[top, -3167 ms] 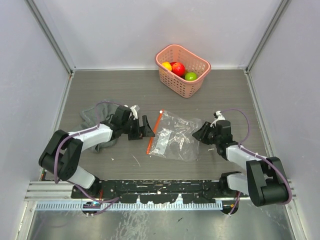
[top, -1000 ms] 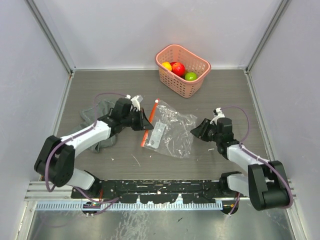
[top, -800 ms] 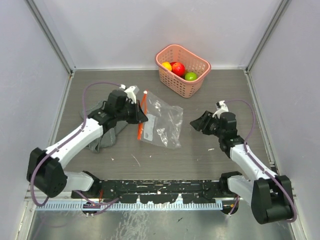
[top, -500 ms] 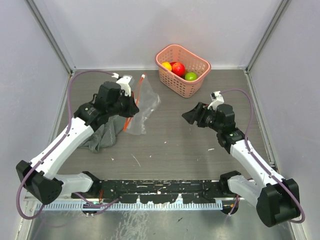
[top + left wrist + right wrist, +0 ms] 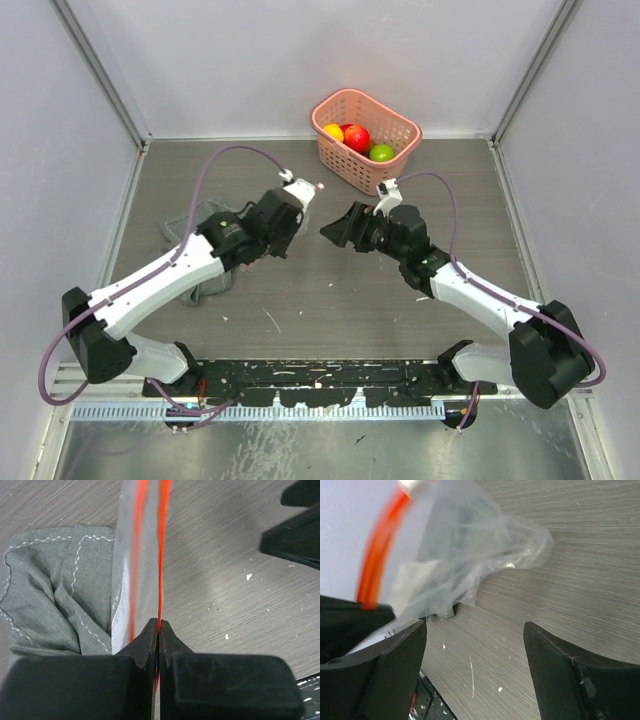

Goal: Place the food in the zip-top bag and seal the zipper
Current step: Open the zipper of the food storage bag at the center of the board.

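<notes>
The clear crinkly plastic zip-top bag is up off the table. It hangs mid-table, a bit toward the far edge, between the two arms and in front of the pink plastic basket. Its thin red-orange zipper runs away from the left gripper, which is clamped on one lip of that strip only. The second lip sits free just beside it, so the mouth is a narrow slit. The small white slider tab is at the far end of the strip. The right gripper is spread wide and empty, near the bag but not touching it. I can't tell whether the bag's bottom touches the table.

Risks, my read:
- **Slip:** the left hold is a thin pinch on slick plastic. A tug from the right side could pull the strip out and drop the bag.
- **Wrong grab:** if I close the right gripper on both lips, or on the body film instead of the free lip, the mouth won't open.
- **No free arm:** the round red, yellow and green food sits in the basket at the far edge. Once both grippers hold the bag, nothing is free to fetch it.
- **Snag:** the crumpled grey cloth lies under the bag toward the left edge. Lowering the bag there could snag or fold the film.
</notes>
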Motion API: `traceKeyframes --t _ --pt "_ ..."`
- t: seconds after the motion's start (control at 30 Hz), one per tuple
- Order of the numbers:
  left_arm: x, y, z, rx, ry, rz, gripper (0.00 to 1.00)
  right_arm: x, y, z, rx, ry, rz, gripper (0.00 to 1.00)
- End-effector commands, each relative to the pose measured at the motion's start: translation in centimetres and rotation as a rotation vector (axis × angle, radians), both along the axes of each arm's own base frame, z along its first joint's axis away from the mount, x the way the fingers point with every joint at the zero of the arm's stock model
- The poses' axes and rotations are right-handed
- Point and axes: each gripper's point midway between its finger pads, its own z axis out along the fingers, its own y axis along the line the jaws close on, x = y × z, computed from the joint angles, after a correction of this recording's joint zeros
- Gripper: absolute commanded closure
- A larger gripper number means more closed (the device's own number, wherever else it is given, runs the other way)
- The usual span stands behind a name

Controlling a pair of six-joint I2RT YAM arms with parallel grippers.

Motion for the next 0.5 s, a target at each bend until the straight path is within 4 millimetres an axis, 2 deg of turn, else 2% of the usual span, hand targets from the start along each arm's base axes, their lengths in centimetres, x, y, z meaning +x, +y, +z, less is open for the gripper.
traceKeyframes --t 0.0,0.2,0.37,0.47 --pt "0.0 -0.8 0.2 0.072 -0.058 0.007 1.0 1.5 1.1 5.4 0.163 -0.135 -0.043 0.17" --pt "-1.6 -3.8 -1.4 0.018 -0.027 -0.048 1.0 0.7 0.2 5.2 0.255 -0.119 -0.092 0.15" --pt "-2.0 -4.7 -2.3 -0.039 -0.008 -0.04 1.0 0.1 0.0 3.9 0.272 -0.087 -0.122 0.15" --pt "-2.2 -5.2 -2.7 -0.062 0.008 -0.044 1.0 -0.2 0.6 3.5 0.285 -0.07 -0.095 0.14"
